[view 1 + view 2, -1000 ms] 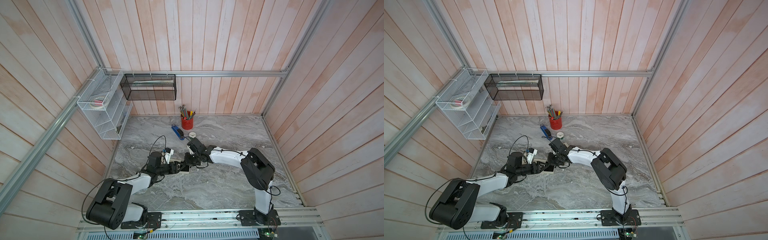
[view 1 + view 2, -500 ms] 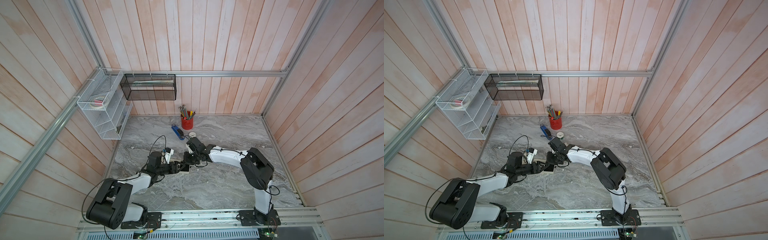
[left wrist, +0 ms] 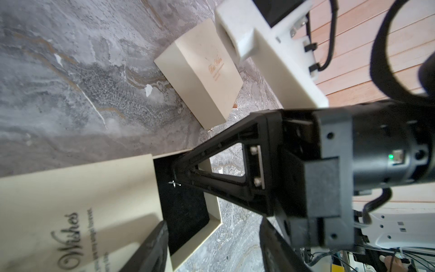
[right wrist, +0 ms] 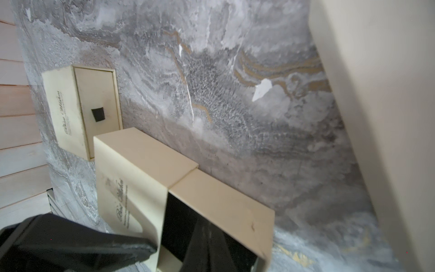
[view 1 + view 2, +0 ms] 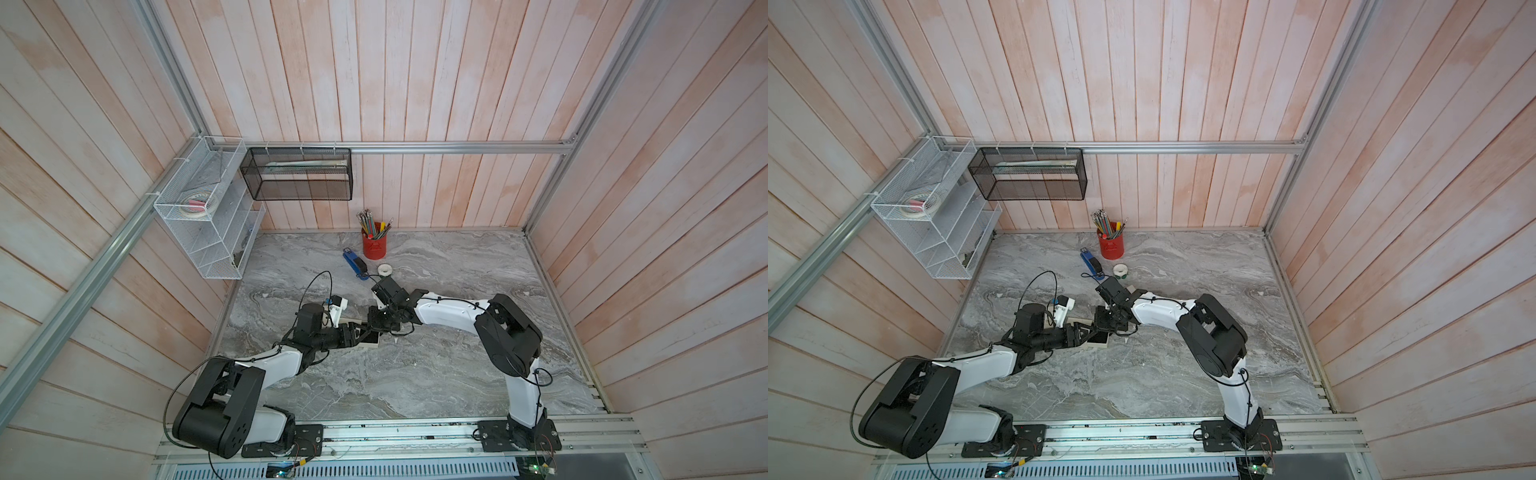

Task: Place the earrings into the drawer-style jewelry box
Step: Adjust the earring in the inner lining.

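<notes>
The cream drawer-style jewelry box [image 3: 77, 200] lies on the marble table [image 5: 415, 374], its black-lined drawer [image 3: 186, 207] pulled out; both top views show it [image 5: 371, 340] [image 5: 1098, 341]. My right gripper [image 3: 175, 180] reaches into the drawer with its jaws shut, and a tiny silver earring [image 3: 174, 184] shows at its tips. The right wrist view has those dark fingers [image 4: 207, 245] over the lining. My left gripper [image 3: 213, 226] stands open beside the drawer, with one finger [image 4: 70, 240] against the box sleeve [image 4: 146, 160].
A second cream box [image 3: 200, 77] [image 4: 82, 110], closed, lies just beyond the first. A cream surface [image 4: 388, 94] fills one side of the right wrist view. Red pencil cup [image 5: 374, 245], blue stapler [image 5: 354, 262] and tape roll [image 5: 385, 269] stand at the back. Wire shelf [image 5: 208, 224] and mesh basket [image 5: 299, 174] hang on the walls.
My right gripper has stayed in place at the drawer and its jaws have closed the last bit. The left arm and the box have not moved.
</notes>
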Controlling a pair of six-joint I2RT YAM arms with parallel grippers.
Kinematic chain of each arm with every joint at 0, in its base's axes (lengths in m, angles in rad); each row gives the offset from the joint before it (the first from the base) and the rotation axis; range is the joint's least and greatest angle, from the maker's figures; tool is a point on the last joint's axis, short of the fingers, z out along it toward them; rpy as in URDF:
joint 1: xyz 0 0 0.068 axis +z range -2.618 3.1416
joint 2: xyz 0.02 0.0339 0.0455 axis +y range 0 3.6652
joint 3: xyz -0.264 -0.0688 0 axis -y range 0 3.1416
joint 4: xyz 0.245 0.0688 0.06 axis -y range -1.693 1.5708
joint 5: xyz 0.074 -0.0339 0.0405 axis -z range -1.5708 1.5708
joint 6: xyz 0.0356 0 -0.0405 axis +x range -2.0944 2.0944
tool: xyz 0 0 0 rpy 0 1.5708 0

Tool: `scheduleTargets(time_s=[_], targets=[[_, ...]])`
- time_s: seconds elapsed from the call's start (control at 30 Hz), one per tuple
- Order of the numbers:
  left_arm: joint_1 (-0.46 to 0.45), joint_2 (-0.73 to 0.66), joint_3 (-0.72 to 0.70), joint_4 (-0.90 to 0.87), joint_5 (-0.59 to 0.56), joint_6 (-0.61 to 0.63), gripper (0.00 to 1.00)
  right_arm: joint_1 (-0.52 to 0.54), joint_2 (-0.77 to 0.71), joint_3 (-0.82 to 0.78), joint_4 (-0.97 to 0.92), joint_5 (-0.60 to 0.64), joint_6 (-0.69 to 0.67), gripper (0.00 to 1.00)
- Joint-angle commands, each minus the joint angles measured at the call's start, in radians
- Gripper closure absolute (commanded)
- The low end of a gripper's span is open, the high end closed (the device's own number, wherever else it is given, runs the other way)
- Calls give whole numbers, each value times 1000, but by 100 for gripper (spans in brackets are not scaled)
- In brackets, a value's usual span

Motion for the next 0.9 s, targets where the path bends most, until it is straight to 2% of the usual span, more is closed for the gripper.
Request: scheduleTargets(time_s=[0.0,0.47,0.7,0.87], targets=[[-4,17,8,-37,-26,27,37,4,20,26,-47,38,-17,100],[-4,18,10,-39,-29,26,37,6,3,37,-79,80,-24,100],[-4,1,26,-50,-28,24,37,8,-64,-9,34,58,-37,100],[-3,-60,50,-90,-40,29,37,4,-148,-86,116,77,-69,98]])
